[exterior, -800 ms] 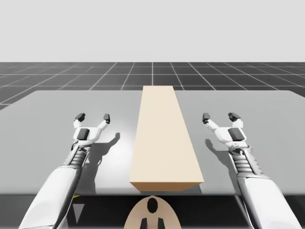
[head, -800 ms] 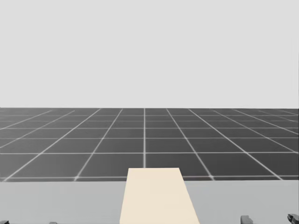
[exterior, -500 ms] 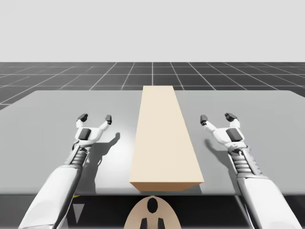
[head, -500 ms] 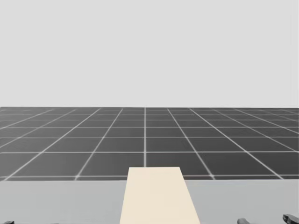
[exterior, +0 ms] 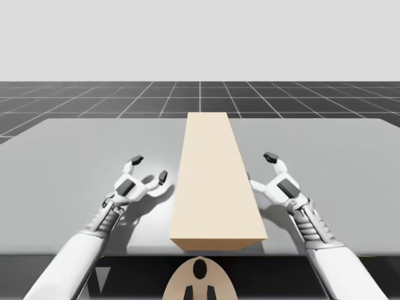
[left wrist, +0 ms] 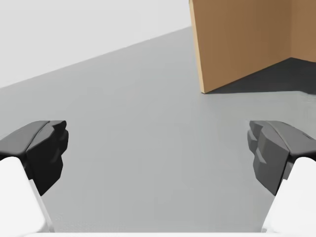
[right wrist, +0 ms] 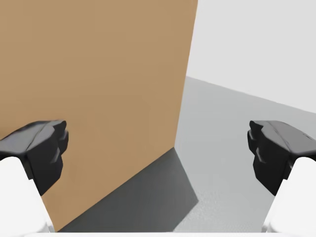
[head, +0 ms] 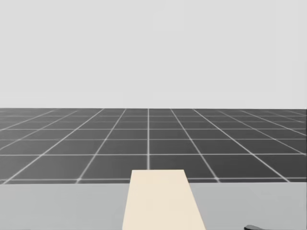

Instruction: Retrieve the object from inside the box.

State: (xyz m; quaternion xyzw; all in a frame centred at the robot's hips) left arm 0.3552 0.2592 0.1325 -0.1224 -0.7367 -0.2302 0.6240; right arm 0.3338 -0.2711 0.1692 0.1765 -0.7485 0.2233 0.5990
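My left tool is spread wide and empty, low over the grey table and just beside the open left side of the tan box. My right tool is likewise spread and empty, close to the opposite wall. The box lies lengthwise mid-table with its top closed, hiding the object inside. It looks stiff, smooth-sided and too broad for one tool, so I'd reach in through the open side with my left tool.
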